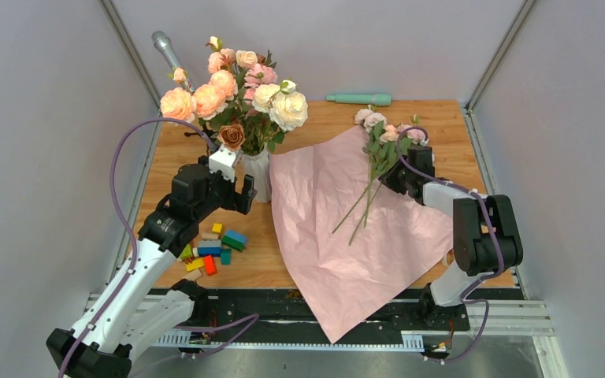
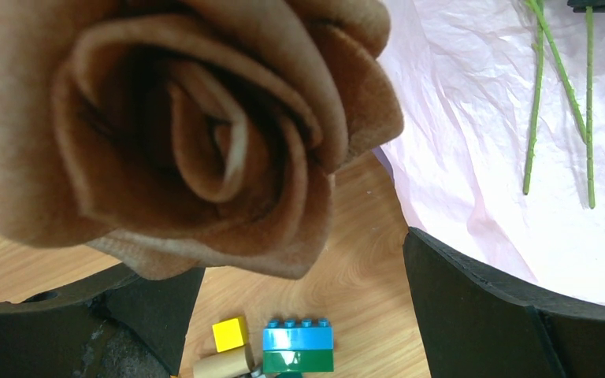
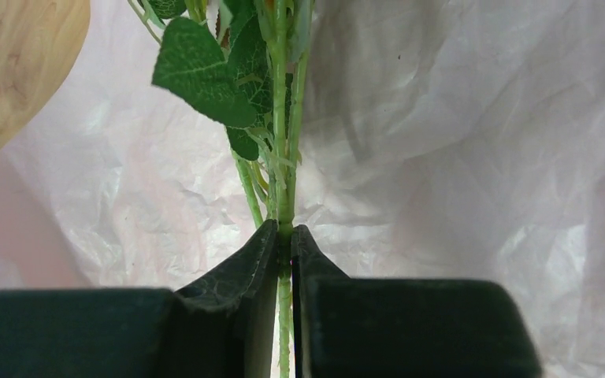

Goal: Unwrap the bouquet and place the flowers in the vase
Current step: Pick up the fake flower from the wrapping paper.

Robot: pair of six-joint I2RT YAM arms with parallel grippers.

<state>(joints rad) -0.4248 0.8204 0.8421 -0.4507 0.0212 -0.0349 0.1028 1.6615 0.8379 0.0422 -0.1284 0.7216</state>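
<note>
Green stems (image 3: 282,181) thin, probably springy; flowers (image 1: 378,134) likely light, slip-prone; right gripper (image 3: 283,236) clamped on stems below leaves (image 3: 201,75), centre frame; left gripper (image 2: 303,307) gaping.

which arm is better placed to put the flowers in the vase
Right. The right pincer is shut on the stems of the flowers, which lie on the opened paper, so it could likely lift them. The left pincer sits open and empty beside the vase.

The pale pink wrapping paper (image 1: 339,236) looks matt and crinkled; the wooden tabletop (image 1: 441,126) smooth-grained; the brown rose (image 2: 189,134) velvety cloth; the blue brick (image 2: 298,337) glossy plastic.
</note>
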